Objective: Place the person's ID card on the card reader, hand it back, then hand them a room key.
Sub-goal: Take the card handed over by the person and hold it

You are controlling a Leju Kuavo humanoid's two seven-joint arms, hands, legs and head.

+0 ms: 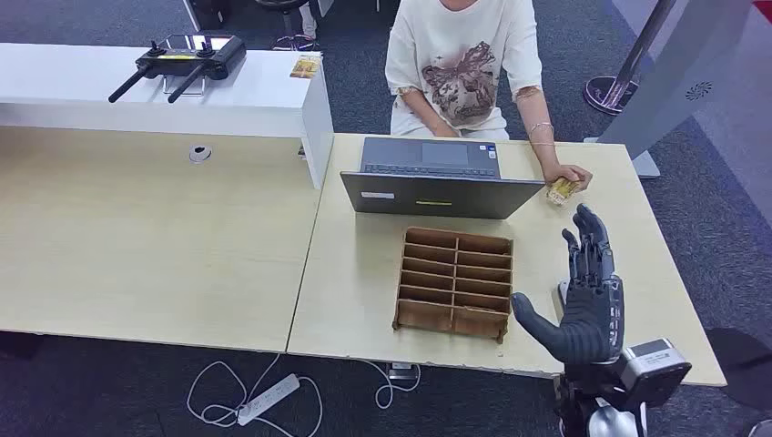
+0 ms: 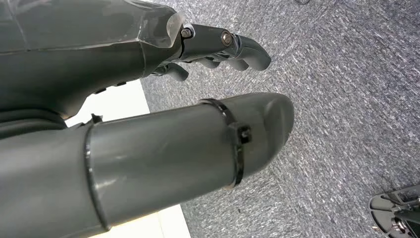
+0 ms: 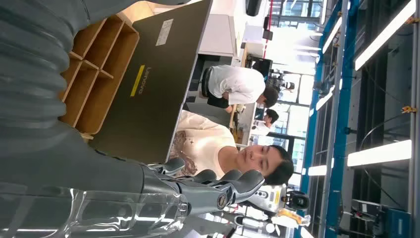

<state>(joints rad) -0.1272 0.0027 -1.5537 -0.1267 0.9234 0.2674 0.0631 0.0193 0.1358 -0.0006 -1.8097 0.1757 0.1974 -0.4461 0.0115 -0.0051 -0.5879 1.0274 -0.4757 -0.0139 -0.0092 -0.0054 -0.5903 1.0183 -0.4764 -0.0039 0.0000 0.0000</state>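
A person [image 1: 460, 64] sits behind the open laptop [image 1: 437, 177] and holds a small yellowish card [image 1: 562, 190] in one hand, resting on the table [image 1: 355, 273] at the laptop's right corner. My right hand [image 1: 587, 296] is raised over the table's right front part, fingers [image 3: 213, 188] pointing up and forward and holding nothing, well above that card. A small white object [image 1: 562, 289] peeks out beside this hand, mostly hidden. My left hand [image 2: 124, 54] hangs over grey carpet with loosely bent fingers [image 2: 223, 47], holding nothing.
A wooden tray [image 1: 455, 280] with several compartments stands in front of the laptop. A black controller with antennas [image 1: 187, 56] and a small card [image 1: 305, 66] lie on the white counter at the back left. A power strip [image 1: 269, 398] lies on the floor.
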